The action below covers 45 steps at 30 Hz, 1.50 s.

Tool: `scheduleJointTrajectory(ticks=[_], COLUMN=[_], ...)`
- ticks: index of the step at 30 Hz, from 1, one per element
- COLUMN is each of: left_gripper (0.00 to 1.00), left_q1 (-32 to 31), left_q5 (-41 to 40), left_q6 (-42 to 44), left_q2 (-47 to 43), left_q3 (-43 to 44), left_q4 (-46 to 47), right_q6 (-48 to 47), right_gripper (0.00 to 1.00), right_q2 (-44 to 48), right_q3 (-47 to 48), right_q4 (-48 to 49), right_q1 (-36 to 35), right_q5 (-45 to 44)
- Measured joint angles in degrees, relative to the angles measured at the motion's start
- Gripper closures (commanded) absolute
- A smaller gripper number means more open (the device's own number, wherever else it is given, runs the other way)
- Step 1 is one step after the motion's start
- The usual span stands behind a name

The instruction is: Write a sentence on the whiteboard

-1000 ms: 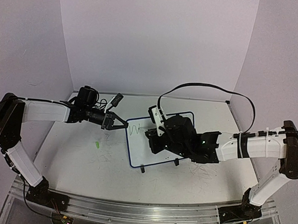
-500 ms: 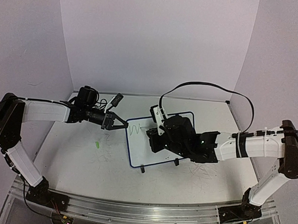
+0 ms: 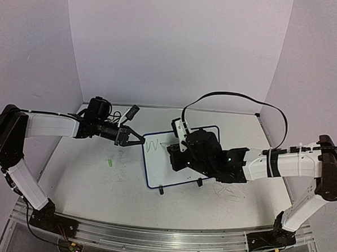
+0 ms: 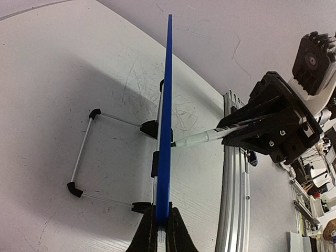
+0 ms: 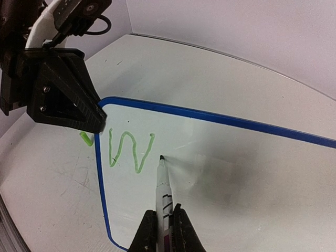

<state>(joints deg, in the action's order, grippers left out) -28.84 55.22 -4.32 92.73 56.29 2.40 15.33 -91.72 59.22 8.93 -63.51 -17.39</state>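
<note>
The whiteboard (image 3: 155, 169) stands propped at mid-table, its blue rim edge-on (image 4: 167, 105) in the left wrist view. My left gripper (image 3: 135, 140) (image 4: 162, 231) is shut on the rim at the board's upper-left corner. A white marker (image 5: 164, 186) (image 4: 202, 137) sits in my right gripper (image 3: 178, 153) (image 5: 164, 231), which is shut on its barrel. The marker's dark tip touches the board face (image 5: 247, 173) just right of a green "W" (image 5: 128, 151) (image 3: 152, 145). That letter is all of the sentence that shows.
A green marker cap (image 3: 109, 162) (image 5: 85, 138) lies on the scribbled tabletop left of the board. The board's wire stand (image 4: 84, 152) and black feet (image 3: 161, 190) rest behind and below it. An aluminium rail (image 3: 162, 238) runs along the near edge. Walls close three sides.
My right gripper and the marker have shifted slightly to the right along the board. The left gripper and the board have stayed put.
</note>
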Motion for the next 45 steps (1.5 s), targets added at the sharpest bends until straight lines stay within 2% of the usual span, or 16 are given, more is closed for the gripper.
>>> scheduleJointTrajectory(ticks=[23, 45], left_gripper=[1.00, 1.00], left_q1=[0.00, -0.02], left_q5=[-0.76, -0.84], left_q6=[-0.02, 0.00], left_q2=[0.00, -0.01], left_q3=[0.00, 0.28], left_q4=[-0.40, -0.81], right_q6=[-0.24, 0.04], right_gripper=[1.00, 1.00], right_q2=[-1.07, -0.61], right_q3=[0.26, 0.24], right_q4=[-0.88, -2.76], right_q1=[0.15, 0.15], right_q5=[3.50, 2.86])
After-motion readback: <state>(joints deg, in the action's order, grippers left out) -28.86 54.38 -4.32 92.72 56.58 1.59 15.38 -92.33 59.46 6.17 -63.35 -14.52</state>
